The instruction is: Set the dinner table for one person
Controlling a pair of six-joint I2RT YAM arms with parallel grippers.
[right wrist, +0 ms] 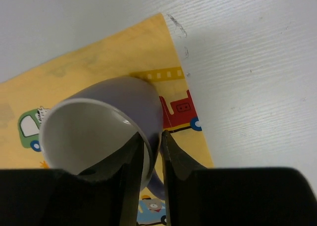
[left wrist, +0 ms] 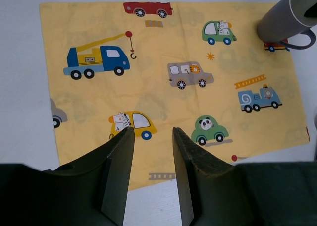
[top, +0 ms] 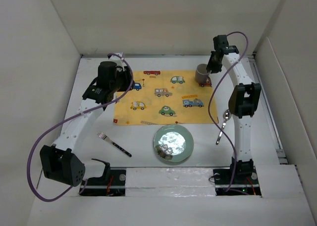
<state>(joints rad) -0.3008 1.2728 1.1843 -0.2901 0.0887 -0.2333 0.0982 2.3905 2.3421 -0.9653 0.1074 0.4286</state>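
1. White and flat, the table (top: 143, 139) fills the floor of the top view, with white walls (top: 163, 18) close around it. It looks smooth, so things may slide on it.
2. Yellow mat (top: 148, 114) with little cars lies flat on the far middle of the table.
3. Green plate (top: 190, 137) sits on the bare table just in front of the mat. Something shiny shows in it, and I cannot tell what.
4. Grey mug (right wrist: 99, 132) is at the mat's far right corner.
   - The right gripper (right wrist: 152, 141) is opening to let go of its wall, one finger inside and one outside.
   - The mug is upright, and I cannot tell if its bottom touches the mat.
   - I think the job now is to let go of it and move away.
   - Do it like this: let go only when it sits flat.
   - Then lift straight up, so the inside finger does not knock it over.
5. Left gripper (left wrist: 152, 132) is part open and holds nothing. It hangs over the mat's left edge, well away from the mug.
6. Fork (top: 114, 142) lies on the bare table to the left of the plate.
7. Spoon (top: 223, 124) lies to the right of the plate, beside the right arm.
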